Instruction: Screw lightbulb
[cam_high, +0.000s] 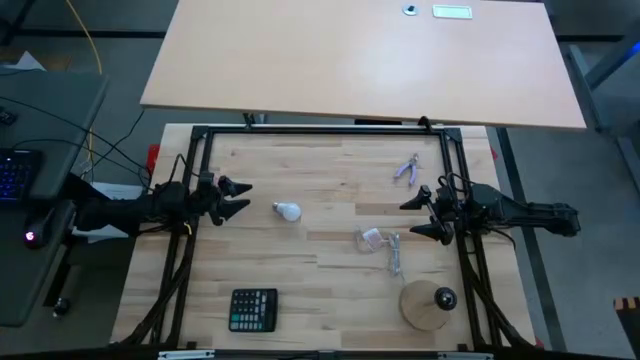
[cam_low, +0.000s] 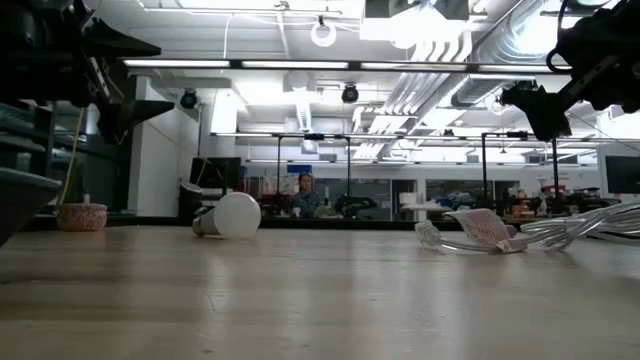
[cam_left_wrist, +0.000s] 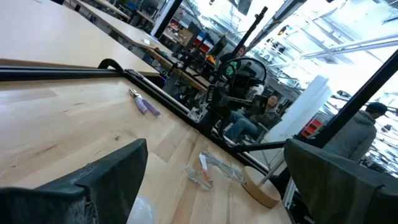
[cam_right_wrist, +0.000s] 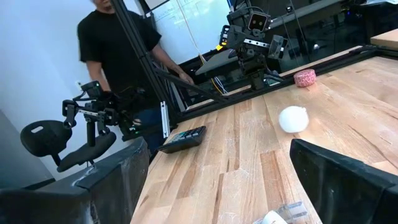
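Observation:
The lightbulb (cam_high: 287, 211) lies on its side on the wooden table, left of the middle; in the low view the lightbulb (cam_low: 230, 215) shows its metal base toward the left. My left gripper (cam_high: 245, 197) hovers open just left of it, above the table and pointing at it. My right gripper (cam_high: 410, 218) hovers open at the right side, pointing toward the middle. A round wooden disc (cam_high: 428, 303) with a black socket (cam_high: 444, 297) sits at the near right. Neither gripper holds anything.
A black calculator (cam_high: 253, 309) lies near the front edge at the left. A clear wrapper (cam_high: 372, 238) and a clear cord (cam_high: 395, 255) lie in front of my right gripper. A small purple tool (cam_high: 407, 171) lies at the far right. People show beyond the table.

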